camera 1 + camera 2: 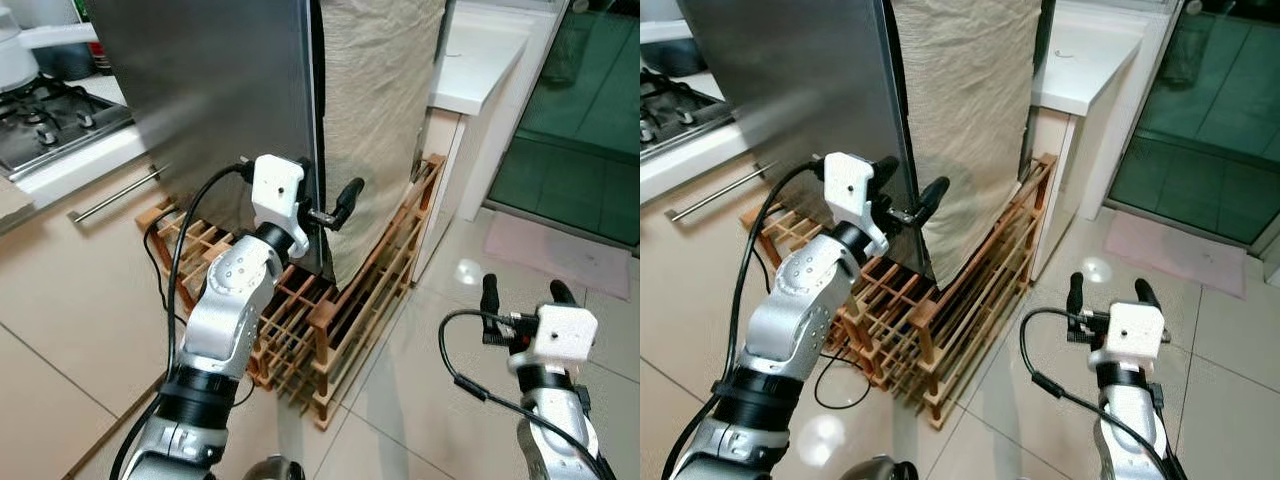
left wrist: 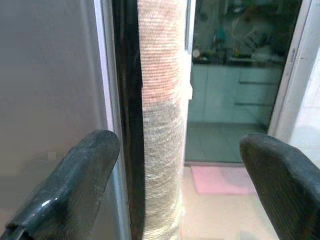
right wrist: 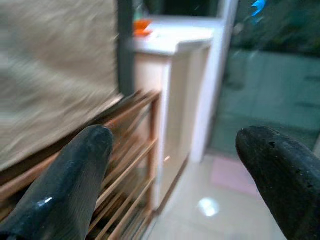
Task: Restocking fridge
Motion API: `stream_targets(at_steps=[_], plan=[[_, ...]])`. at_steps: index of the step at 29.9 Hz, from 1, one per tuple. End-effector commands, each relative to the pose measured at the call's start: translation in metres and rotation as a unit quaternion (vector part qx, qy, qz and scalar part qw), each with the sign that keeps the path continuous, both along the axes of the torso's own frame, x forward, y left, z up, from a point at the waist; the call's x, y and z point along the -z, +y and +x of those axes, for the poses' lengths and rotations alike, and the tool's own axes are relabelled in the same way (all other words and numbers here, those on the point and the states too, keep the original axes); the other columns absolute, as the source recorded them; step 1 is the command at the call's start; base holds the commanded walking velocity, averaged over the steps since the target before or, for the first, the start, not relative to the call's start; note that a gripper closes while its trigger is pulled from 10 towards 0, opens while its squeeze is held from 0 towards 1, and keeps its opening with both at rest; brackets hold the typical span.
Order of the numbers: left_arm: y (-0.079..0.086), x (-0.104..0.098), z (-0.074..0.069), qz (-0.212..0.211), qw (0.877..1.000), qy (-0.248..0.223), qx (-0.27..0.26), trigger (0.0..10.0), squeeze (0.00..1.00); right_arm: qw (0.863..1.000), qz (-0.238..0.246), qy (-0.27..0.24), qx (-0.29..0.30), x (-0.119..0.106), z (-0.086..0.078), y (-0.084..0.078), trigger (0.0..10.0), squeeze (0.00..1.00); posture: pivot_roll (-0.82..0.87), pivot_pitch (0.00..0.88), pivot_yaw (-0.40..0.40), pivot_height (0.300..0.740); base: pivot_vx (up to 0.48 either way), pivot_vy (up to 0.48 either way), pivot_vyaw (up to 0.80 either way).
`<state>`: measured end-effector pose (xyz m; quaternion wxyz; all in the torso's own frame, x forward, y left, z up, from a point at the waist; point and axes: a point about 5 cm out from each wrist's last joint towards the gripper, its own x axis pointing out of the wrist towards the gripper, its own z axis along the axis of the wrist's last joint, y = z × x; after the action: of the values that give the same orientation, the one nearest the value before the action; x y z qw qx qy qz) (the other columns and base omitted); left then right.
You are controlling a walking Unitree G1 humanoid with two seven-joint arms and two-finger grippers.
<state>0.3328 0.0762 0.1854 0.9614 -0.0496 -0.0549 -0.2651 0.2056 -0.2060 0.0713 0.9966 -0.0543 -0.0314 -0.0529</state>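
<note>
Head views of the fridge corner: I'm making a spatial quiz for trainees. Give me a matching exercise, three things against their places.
Things:
1. left gripper
2. right gripper
3. slatted wooden rack

Places:
A. on the floor under the grey steel fridge
B. at the fridge's front corner edge
C. over the pale floor tiles, apart from the fridge

Pairs: 1-B, 2-C, 3-A

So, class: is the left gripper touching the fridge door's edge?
Cannot tell. In the left wrist view the left gripper straddles the fridge door edge; no contact or gap shows plainly.
</note>
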Motion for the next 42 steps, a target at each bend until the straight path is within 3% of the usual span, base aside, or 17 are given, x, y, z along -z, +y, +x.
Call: stream_targets(at_steps=[1, 5, 13, 18, 23, 26, 32, 38, 42], plan=[[0.001, -0.002, 0.005, -0.013, 1.000, 0.014, -0.004, 10.0, 0.00, 1.000, -0.001, -0.006, -0.016, -0.004, 0.000, 0.003, 10.0, 0.00, -0.09, 0.047, 0.085, 0.710, 0.000, 0.000, 0.00], [0.002, -0.006, 0.012, -0.023, 1.000, 0.021, -0.005, 10.0, 0.00, 1.000, -0.004, 0.000, -0.016, -0.002, -0.004, 0.004, 10.0, 0.00, -0.10, 0.055, 0.087, 0.710, 0.000, 0.000, 0.00], [-0.003, -0.007, 0.016, -0.005, 1.000, 0.027, 0.000, 10.0, 0.00, 1.000, 0.013, -0.001, -0.023, -0.005, -0.002, 0.007, 10.0, 0.00, -0.09, 0.064, 0.091, 0.710, 0.000, 0.000, 0.00], [-0.023, 0.002, 0.014, 0.034, 0.998, 0.054, 0.029, 10.0, 0.00, 0.999, 0.022, 0.000, -0.029, -0.007, 0.002, 0.010, 10.0, 0.00, -0.09, 0.067, 0.090, 0.710, 0.000, 0.000, 0.00], [-0.040, 0.001, 0.008, 0.025, 0.996, 0.061, 0.060, 10.0, 0.00, 0.999, 0.022, -0.003, -0.029, -0.009, 0.005, 0.010, 10.0, 0.00, -0.09, 0.069, 0.088, 0.710, 0.000, 0.000, 0.00], [-0.041, 0.000, 0.009, 0.018, 0.996, 0.062, 0.056, 10.0, 0.00, 0.999, 0.022, -0.006, -0.029, -0.011, 0.006, 0.010, 10.0, 0.00, -0.10, 0.070, 0.088, 0.710, 0.000, 0.000, 0.00], [-0.013, 0.001, 0.011, 0.000, 1.000, 0.031, -0.001, 10.0, 0.00, 0.999, 0.015, -0.028, -0.003, -0.022, 0.008, 0.005, 10.0, 0.00, -0.10, 0.069, 0.090, 0.710, 0.000, 0.000, 0.00], [0.039, 0.030, -0.002, 0.005, 0.994, 0.023, -0.109, 10.0, 0.00, 0.999, 0.011, -0.038, 0.017, -0.025, 0.011, 0.001, 10.0, 0.00, -0.08, 0.065, 0.086, 0.710, 0.000, 0.000, 0.00], [0.050, 0.047, -0.013, 0.018, 0.990, 0.034, -0.133, 10.0, 0.00, 0.999, 0.011, -0.034, 0.019, -0.022, 0.013, 0.001, 10.0, 0.00, -0.07, 0.057, 0.079, 0.710, 0.000, 0.000, 0.00]])
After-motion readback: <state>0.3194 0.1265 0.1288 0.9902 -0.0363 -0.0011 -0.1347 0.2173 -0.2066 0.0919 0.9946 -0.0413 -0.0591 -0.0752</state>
